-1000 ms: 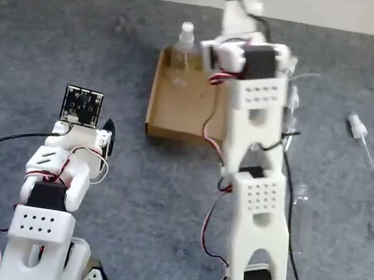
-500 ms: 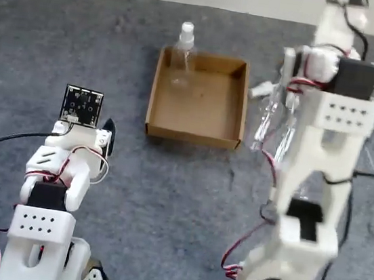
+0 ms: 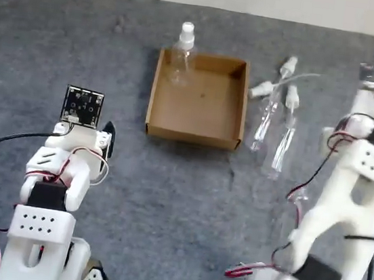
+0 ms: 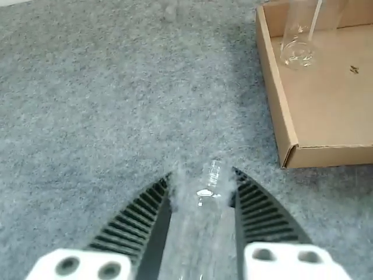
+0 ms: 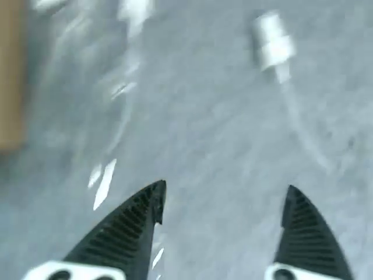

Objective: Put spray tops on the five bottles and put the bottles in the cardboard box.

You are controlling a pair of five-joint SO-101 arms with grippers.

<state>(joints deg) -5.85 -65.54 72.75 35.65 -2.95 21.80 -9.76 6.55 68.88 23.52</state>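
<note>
Clamping a clear bottle (image 4: 204,205) in the left gripper (image 4: 201,174), left of the box (image 3: 152,101). Holding the right gripper (image 5: 226,186) wide apart at the far right, by a loose top (image 5: 273,44).

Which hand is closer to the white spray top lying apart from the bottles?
Right. The open right hand hangs just short of the white spray top; the left hand, gripping a clear plastic bottle, sits left of the brown cardboard box.
</note>
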